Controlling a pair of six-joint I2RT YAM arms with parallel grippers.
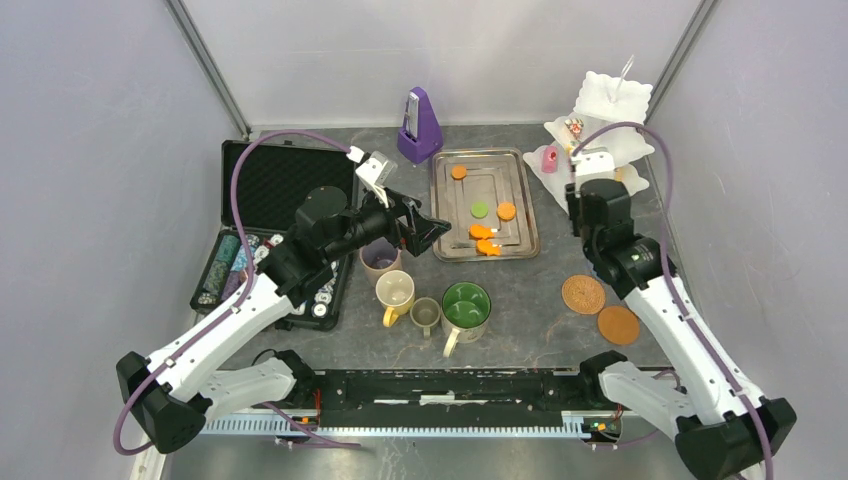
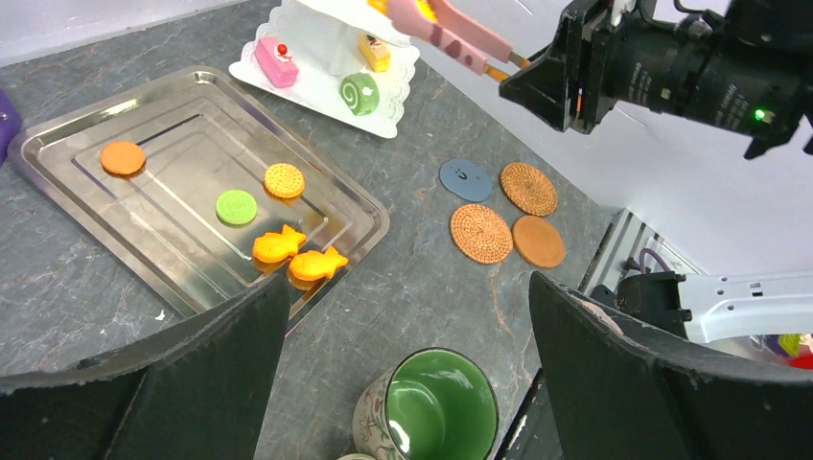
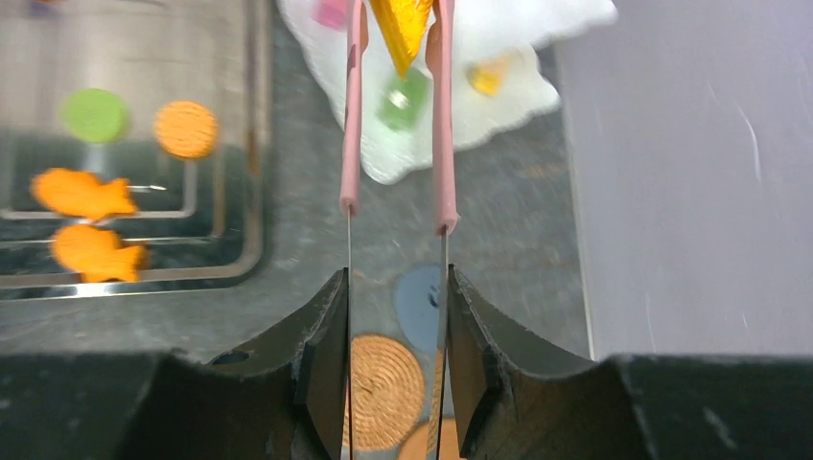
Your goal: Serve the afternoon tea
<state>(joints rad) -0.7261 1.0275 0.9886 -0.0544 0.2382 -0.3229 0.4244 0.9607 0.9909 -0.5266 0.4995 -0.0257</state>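
The left end effector [image 1: 425,228] is held wide open and empty beside the glossy mauve mug [image 1: 380,262]. Round and fish-shaped pastries [image 1: 482,232] are laid on the polished steel tray [image 1: 436,205]. Slim tongs [image 3: 443,125] are clamped in the right end effector [image 3: 395,287], and an orange wedge [image 3: 401,24] is pinched between their pink sleeves over the scalloped white stand [image 3: 518,96]. Woven cork coasters [image 1: 583,293] are set on the slate-grey counter [image 1: 545,290].

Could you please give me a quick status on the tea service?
Left tool open, empty, near green mug. Right tool shut on pink tongs, tongs gripping orange pastry over white stand. Five pastries on tray. Nothing seen blocking.
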